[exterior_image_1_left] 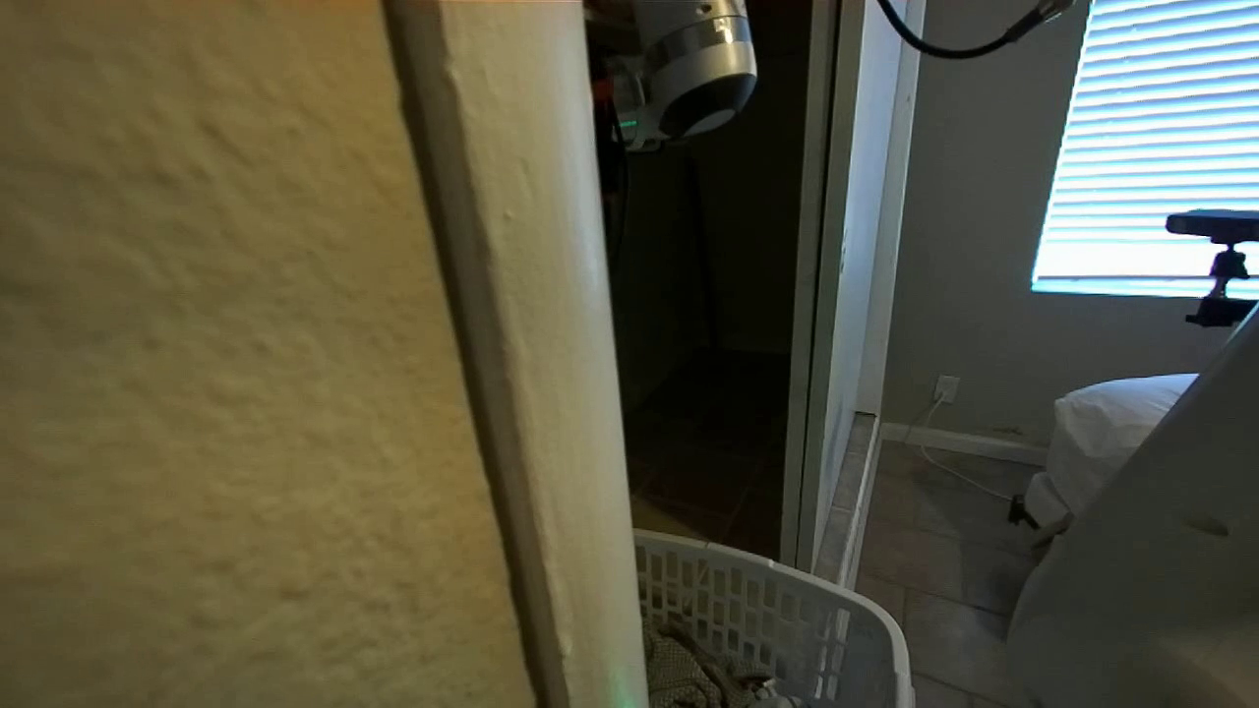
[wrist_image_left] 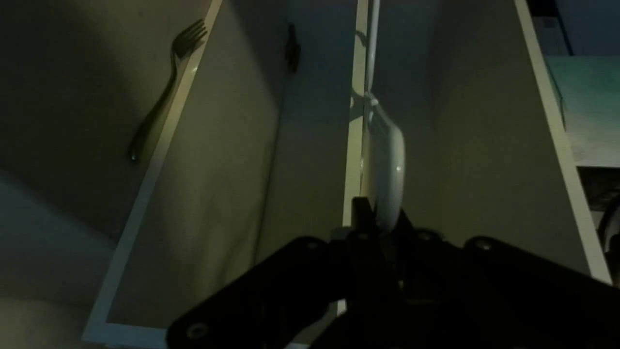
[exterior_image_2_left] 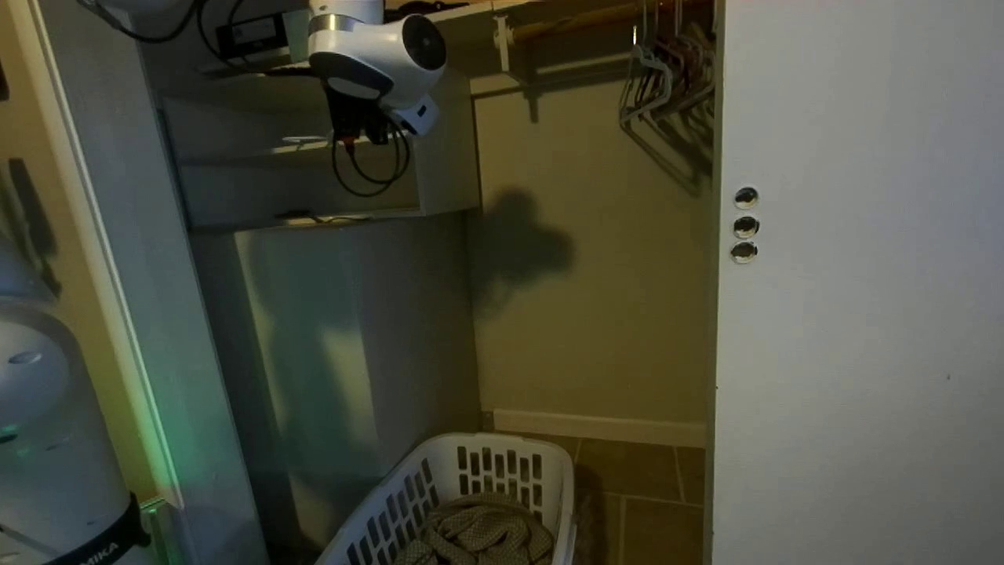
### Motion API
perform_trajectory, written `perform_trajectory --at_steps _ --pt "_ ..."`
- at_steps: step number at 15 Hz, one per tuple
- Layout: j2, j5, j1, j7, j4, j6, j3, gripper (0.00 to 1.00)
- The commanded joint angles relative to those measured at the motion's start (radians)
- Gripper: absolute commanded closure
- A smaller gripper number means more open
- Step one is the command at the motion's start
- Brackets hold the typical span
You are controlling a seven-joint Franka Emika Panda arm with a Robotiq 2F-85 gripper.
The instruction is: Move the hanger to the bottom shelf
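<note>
- Nearest, in the wrist view, the black gripper (wrist_image_left: pixel 382 220), clenched on the near end of the white hanger (wrist_image_left: pixel 391 189).
- Far left: a fork (wrist_image_left: pixel 168 88), just beside the front edge of the bottom shelf (wrist_image_left: pixel 149 194).
- Next: a small dark thing (wrist_image_left: pixel 292 48), too dim to name.
- Centre: the middle shelf (wrist_image_left: pixel 353 155), the hanger running along its edge.
- Right: the upper shelf (wrist_image_left: pixel 561 138).

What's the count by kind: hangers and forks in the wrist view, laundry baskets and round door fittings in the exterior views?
Hanger: 1
Fork: 1
Laundry basket: 1, same one in both exterior views
Round door fittings: 3
Total: 6
</note>
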Motion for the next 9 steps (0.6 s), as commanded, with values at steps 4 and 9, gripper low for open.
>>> perform_trajectory --at_steps 4,9 --pt "-0.053 -0.023 -0.083 -0.1 -0.12 -0.243 -0.059 0.97" --pt "-0.038 -0.026 -0.124 -0.179 -0.148 -0.366 -0.083 0.97"
